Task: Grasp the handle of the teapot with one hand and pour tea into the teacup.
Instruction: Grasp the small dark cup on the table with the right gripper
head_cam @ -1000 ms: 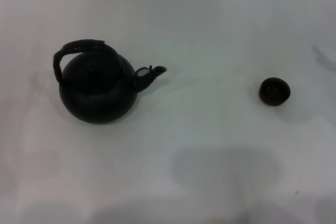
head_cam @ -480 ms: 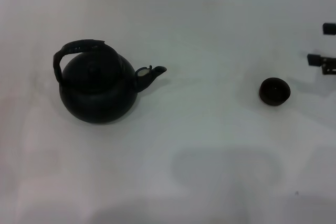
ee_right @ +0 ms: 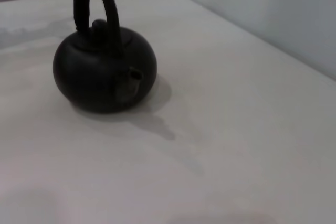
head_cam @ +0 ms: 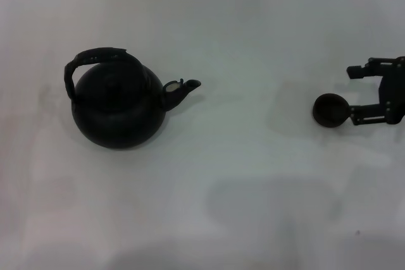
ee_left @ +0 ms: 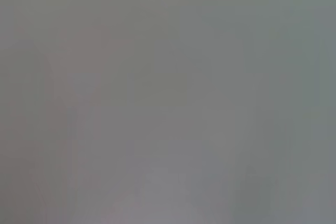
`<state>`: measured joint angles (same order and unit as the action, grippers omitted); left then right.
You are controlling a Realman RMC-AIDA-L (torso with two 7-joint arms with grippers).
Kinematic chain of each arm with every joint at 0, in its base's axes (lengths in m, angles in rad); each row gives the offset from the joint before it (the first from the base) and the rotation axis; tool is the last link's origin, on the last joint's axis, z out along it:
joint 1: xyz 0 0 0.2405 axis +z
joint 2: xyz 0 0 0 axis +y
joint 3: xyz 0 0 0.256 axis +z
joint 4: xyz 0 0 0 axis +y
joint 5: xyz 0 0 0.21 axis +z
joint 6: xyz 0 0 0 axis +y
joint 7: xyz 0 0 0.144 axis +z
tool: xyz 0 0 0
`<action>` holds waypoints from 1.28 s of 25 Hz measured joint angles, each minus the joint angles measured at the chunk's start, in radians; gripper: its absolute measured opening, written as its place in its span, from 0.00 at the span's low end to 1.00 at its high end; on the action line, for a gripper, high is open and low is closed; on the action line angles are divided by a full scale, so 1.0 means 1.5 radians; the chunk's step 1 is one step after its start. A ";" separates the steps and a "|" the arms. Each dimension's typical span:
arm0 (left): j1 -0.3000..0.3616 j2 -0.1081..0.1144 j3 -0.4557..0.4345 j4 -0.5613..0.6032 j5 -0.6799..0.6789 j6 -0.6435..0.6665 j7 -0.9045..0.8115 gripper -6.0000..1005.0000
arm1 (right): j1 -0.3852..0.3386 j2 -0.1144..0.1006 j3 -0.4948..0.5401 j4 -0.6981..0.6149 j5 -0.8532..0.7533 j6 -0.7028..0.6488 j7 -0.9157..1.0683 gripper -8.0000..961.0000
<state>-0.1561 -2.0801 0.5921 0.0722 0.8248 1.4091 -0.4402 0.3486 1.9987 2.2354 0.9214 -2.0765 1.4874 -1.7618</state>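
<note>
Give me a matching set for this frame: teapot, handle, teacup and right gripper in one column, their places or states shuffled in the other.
1 teapot
2 handle
3 teacup
4 right gripper

A arches over the lid, ungrasped
B at the right edge, fingers open beside the cup
C upright on the robot's left, spout toward the cup
D small, alone on the robot's right

Pairs: 1-C, 2-A, 3-D, 4-B

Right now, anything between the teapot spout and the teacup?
Nothing: head view shows only bare white table between the teapot and the teacup. The right gripper sits beyond the cup.
</note>
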 joint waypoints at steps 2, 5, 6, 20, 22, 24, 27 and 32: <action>0.000 0.000 0.000 0.000 0.000 0.000 0.000 0.87 | 0.000 0.000 -0.004 -0.001 0.001 -0.002 0.000 0.89; 0.000 0.000 0.000 0.000 0.001 0.000 0.000 0.87 | 0.000 0.000 -0.009 -0.002 0.007 -0.003 0.000 0.89; 0.000 0.000 0.000 0.000 0.001 0.000 0.000 0.87 | 0.000 0.000 -0.010 -0.003 0.007 -0.004 0.001 0.89; 0.004 0.000 0.000 0.000 0.003 -0.001 0.000 0.87 | 0.001 0.002 -0.119 -0.025 0.007 -0.112 0.002 0.88; 0.005 0.000 0.000 0.000 0.003 -0.001 0.000 0.87 | 0.001 0.002 -0.123 -0.025 0.007 -0.121 0.001 0.88; 0.006 0.000 0.000 -0.002 0.003 -0.001 0.000 0.87 | 0.001 0.002 -0.124 -0.025 0.007 -0.125 0.001 0.88; 0.006 0.001 0.000 -0.007 0.003 -0.001 0.000 0.87 | 0.001 0.002 -0.124 -0.025 0.007 -0.129 0.001 0.88; 0.007 0.001 0.000 -0.007 0.002 -0.001 0.000 0.87 | 0.002 0.002 -0.125 -0.025 0.006 -0.134 0.002 0.88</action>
<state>-0.1456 -2.0783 0.5921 0.0614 0.8283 1.4082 -0.4402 0.3513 2.0018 2.0480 0.8841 -2.0683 1.2859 -1.7586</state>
